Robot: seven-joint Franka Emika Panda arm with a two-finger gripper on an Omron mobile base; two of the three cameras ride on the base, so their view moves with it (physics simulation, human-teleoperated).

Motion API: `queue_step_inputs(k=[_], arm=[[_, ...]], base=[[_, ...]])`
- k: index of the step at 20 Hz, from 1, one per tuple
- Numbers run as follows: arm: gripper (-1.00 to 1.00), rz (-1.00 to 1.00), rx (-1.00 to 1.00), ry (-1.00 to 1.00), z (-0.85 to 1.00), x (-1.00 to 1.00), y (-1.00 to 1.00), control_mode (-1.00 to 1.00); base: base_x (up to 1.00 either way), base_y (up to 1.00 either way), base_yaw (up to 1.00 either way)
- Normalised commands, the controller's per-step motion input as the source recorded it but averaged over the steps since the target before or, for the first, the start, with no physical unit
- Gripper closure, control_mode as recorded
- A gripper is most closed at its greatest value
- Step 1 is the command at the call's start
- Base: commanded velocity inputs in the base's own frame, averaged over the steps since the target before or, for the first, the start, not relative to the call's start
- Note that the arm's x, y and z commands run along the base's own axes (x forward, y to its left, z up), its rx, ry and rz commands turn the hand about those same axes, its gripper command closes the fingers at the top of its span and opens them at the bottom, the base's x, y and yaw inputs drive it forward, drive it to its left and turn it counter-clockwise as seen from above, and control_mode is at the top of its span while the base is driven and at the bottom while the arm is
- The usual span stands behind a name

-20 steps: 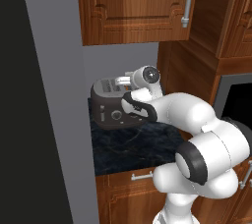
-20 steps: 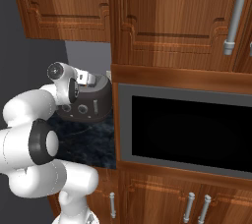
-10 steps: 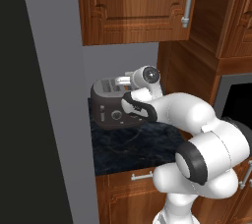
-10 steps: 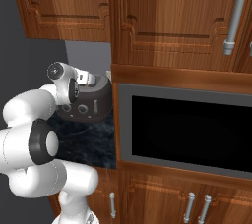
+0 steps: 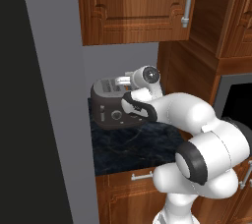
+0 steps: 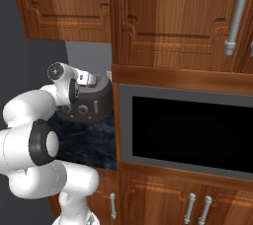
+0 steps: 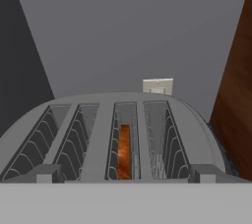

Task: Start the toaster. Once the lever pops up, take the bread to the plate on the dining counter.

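1. The toaster (image 5: 114, 104) stood at the back edge of the dark marble counter (image 5: 129, 147), against the grey wall (image 7: 128, 31).
2. The bread (image 7: 124, 150) sat low in its third slot.
3. The gripper (image 5: 121, 80) hovered over the toaster's top; whether its jaws were spread could not be told.

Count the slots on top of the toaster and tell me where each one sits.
4. In the hand view, the toaster has four slots side by side: far left, second, third holding the bread, and far right.
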Motion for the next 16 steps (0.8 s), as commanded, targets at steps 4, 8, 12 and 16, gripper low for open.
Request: queue_step_inputs(k=[4,8,12,16], arm=[[-1.00,0.00,0.00,0.00,0.00,0.00,0.00,-1.00],[-1.00,0.00,0.00,0.00,0.00,0.00,0.00,-1.00],[-1.00,0.00,0.00,0.00,0.00,0.00,0.00,-1.00],[-1.00,0.00,0.00,0.00,0.00,0.00,0.00,-1.00]], base=[[0.00,0.00,0.00],[0.00,0.00,0.00],[0.00,0.00,0.00],[0.00,0.00,0.00]])
